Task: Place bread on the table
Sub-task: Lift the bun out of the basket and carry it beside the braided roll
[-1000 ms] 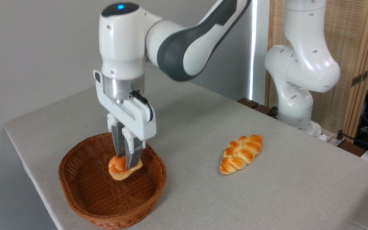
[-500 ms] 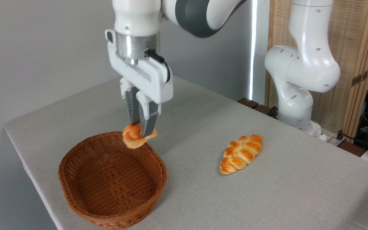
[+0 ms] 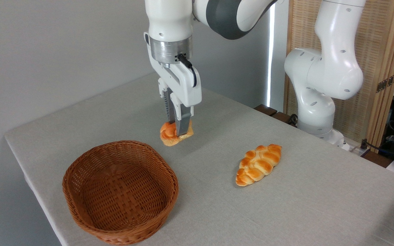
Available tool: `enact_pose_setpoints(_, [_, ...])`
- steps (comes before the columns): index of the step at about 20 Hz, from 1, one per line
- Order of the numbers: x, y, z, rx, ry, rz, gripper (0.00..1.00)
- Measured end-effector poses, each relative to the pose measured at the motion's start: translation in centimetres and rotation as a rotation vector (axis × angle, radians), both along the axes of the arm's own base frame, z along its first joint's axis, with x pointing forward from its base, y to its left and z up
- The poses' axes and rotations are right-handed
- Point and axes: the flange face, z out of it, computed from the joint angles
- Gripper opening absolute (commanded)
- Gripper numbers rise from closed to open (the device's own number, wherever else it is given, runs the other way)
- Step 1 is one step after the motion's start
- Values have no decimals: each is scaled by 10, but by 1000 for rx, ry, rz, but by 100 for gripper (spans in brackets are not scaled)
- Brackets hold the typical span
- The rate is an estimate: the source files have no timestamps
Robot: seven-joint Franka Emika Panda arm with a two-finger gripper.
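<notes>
The bread (image 3: 170, 136), a small orange-golden knot bun, hangs above the grey cloth table (image 3: 286, 205), behind and to the right of the wicker basket. My gripper (image 3: 178, 131) points straight down and is shut on the bun, its two fingers pinching the bun's top. The bun's underside does not touch the cloth.
A brown wicker basket (image 3: 120, 191) with nothing in it stands at the front left. A longer braided loaf (image 3: 258, 164) lies on the cloth to the right. The arm's white base (image 3: 316, 99) rises at the table's far right edge, before a wooden screen.
The gripper lifted the bun out of the basket, then carried it up and to the right, past the basket's far rim.
</notes>
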Motion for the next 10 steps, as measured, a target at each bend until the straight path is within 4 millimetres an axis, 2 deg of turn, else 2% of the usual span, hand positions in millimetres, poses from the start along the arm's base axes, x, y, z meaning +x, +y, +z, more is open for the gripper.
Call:
enact_pose_setpoints(6, [-17,-8,-25,5,40,-97,53])
enact_pose_setpoints(7, [-19,-10,-31,7,50,-112,59])
enact_pose_setpoints(8, [-21,-13,-35,8,57,-125,61])
enact_pose_setpoints(10, [-23,-17,-40,10,66,-137,77])
